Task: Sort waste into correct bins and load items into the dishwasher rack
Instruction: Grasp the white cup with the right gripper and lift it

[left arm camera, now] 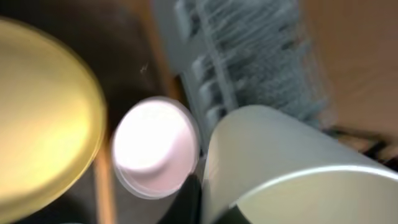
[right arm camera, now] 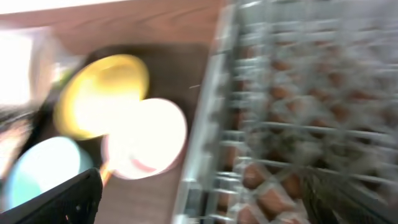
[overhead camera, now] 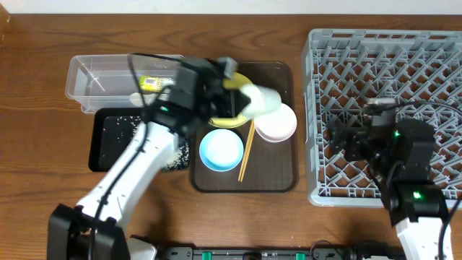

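The left arm (overhead camera: 144, 162) reaches diagonally across the counter (overhead camera: 43, 43) to the brown tray (overhead camera: 278, 180). Its jaws are closed on the small white cup (overhead camera: 263, 101), which is tilted above the yellow plate (overhead camera: 225, 121) and beside the white bowl (overhead camera: 278, 124). The right arm (overhead camera: 404, 155) hovers over the dishwasher rack (overhead camera: 390, 65) with its jaws spread wide and empty. The snack wrapper (overhead camera: 151, 83) lies in the clear tub (overhead camera: 94, 76), and its print is too small to read.
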